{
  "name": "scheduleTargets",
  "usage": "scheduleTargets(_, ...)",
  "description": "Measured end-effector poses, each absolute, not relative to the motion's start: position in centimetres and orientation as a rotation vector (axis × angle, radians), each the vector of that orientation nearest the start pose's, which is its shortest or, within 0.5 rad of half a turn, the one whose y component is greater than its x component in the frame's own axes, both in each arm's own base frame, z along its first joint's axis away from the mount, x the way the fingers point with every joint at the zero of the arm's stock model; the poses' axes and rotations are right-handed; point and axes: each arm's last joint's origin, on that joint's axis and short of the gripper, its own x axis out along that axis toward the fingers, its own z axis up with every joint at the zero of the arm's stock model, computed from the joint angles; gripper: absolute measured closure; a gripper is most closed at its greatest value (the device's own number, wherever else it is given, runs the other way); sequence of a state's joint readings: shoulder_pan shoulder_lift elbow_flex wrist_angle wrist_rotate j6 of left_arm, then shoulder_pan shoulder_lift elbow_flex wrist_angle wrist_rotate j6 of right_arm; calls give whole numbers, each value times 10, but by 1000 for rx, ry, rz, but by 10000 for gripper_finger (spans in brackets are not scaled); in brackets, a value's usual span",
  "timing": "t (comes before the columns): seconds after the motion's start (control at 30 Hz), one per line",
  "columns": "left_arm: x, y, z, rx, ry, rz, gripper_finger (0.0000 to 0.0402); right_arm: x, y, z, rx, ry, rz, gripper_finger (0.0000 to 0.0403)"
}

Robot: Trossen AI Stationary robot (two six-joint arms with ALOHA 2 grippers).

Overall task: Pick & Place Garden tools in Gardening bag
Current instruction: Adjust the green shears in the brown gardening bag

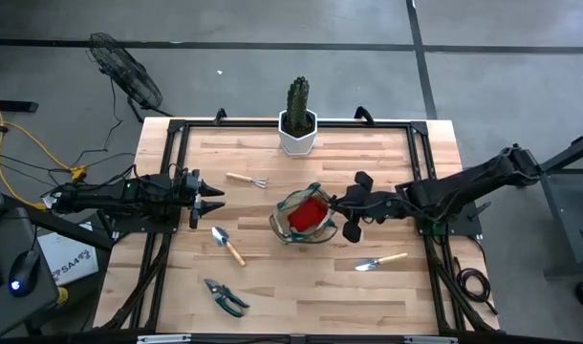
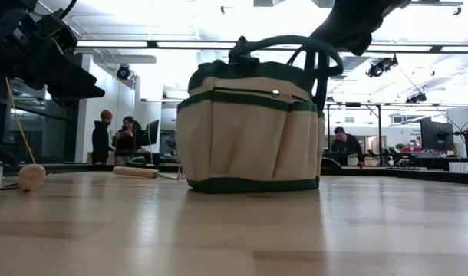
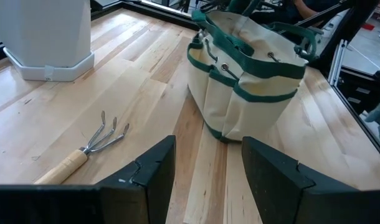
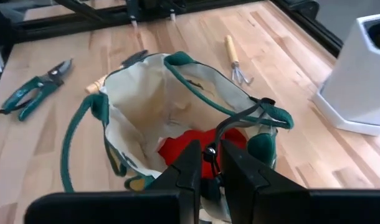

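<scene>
Fingers (image 4: 190, 165) over red glove (image 4: 199, 146) (bag-hidden low)

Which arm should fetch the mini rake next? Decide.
Left. The left end effector is open and sits just beside the mini rake, while the right end effector is at the gardening bag's rim, above the red glove.

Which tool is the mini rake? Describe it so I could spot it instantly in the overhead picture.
Start at the white pot with the cactus at the table's far edge. Just in front of it toward the left hand, the mini rake lies flat on bare wood. Unlike the trowels, its wooden handle ends in thin curved wire prongs, not a blade.
</scene>
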State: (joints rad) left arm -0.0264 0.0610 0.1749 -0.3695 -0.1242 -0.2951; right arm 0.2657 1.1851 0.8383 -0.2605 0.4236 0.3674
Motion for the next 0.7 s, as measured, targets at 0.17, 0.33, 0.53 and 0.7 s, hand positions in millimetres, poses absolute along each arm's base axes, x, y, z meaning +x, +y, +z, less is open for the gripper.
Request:
scheduleTargets(0.17,86,1,183,-275,239,134,222,241,53,273,165,571,-294,371)
scheduleTargets(0.33,86,1,183,-275,238,134,222,240,53,273,181,585,-297,396)
scheduleTargets(0.53,87,1,183,-275,239,134,222,241,53,273,178,587,-273,398)
scheduleTargets(0.7,86,1,183,-273,239,134,222,244,49,276,203,559,-265,397)
